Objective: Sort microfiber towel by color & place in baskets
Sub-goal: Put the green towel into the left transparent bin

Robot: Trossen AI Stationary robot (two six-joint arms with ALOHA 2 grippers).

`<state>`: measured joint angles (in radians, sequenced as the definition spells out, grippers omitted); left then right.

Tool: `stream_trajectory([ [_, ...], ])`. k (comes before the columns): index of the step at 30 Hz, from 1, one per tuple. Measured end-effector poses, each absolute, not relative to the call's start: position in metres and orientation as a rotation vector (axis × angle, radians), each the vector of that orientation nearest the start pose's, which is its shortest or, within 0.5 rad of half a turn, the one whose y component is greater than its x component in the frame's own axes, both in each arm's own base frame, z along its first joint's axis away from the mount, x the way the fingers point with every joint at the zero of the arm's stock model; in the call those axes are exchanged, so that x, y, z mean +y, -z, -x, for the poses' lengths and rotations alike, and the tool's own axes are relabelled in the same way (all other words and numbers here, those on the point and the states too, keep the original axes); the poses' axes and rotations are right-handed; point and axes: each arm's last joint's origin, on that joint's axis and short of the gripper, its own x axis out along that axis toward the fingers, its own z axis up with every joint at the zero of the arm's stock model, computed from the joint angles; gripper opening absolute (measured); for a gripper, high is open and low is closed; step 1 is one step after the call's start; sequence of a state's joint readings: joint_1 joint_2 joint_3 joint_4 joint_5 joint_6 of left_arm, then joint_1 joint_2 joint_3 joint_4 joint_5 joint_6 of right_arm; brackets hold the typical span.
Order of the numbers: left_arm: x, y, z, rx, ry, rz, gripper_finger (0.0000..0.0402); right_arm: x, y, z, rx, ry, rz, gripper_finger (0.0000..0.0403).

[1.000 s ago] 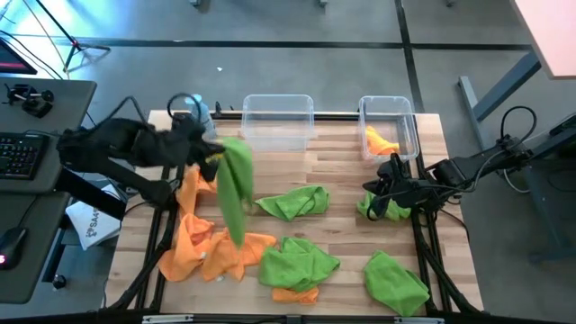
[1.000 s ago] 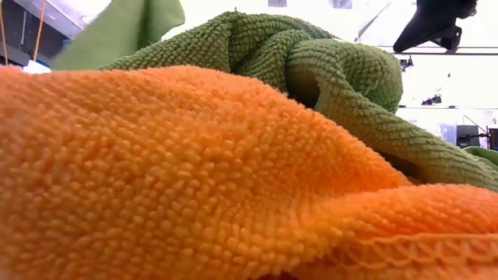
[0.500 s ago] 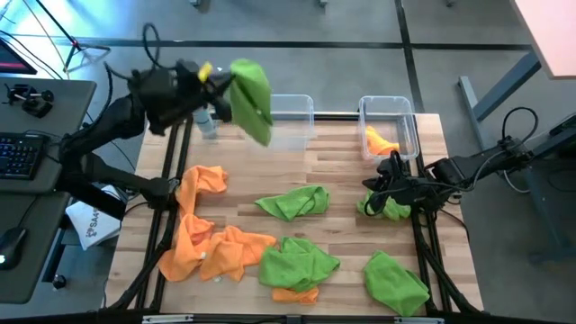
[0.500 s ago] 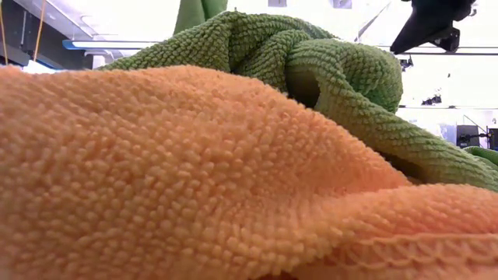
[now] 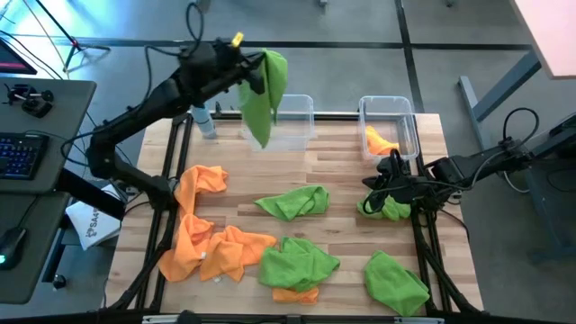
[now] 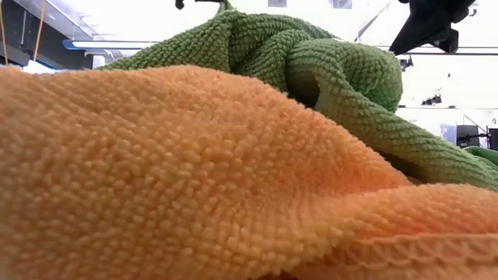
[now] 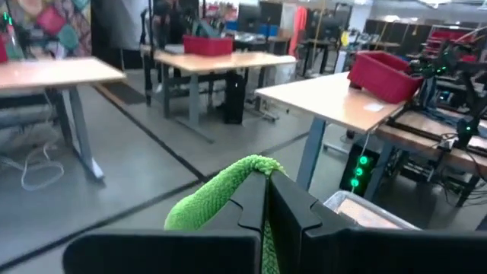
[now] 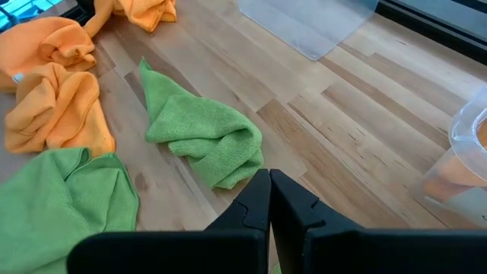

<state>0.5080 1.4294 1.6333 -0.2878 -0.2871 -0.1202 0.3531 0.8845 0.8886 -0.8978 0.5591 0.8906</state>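
left gripper (image 5: pixel 252 72) clamps a green towel (image 5: pixel 266 94), hanging above the wider basket (image 5: pixel 279 121) at the table's (image 5: pixel 342 171) far edge | right gripper (image 5: pixel 389 191) pinched shut above another green towel (image 5: pixel 382 207) near the right edge | narrower basket (image 5: pixel 389 126) holds an orange towel (image 5: pixel 380 141)

Nubby cloth towels (image 6: pixel 194 171); wood table (image 5: pixel 342 166); clear plastic baskets (image 5: pixel 389 112)

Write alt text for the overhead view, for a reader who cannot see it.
The left gripper holds a green towel hanging over the wider clear basket at the table's far edge. The narrower basket holds an orange towel; the right gripper sits above another green towel. More green and orange towels lie loose on the wooden table.
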Motion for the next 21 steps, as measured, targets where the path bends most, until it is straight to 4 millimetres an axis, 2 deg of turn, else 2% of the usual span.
stream_trajectory([
  [9,0.173,-0.428,-0.290,0.177,-0.784,0.261,0.0000,0.039,-0.296,-0.151,0.647,0.519,-0.437,0.0000],
  [15,0.181,-0.390,-0.303,0.368,-0.837,0.426,0.0000,0.039,-0.296,-0.151,0.649,0.518,-0.436,0.0000],
  [21,0.192,-0.354,-0.323,0.432,-0.899,0.603,0.0000,0.039,-0.296,-0.151,0.650,0.517,-0.432,0.0000],
])
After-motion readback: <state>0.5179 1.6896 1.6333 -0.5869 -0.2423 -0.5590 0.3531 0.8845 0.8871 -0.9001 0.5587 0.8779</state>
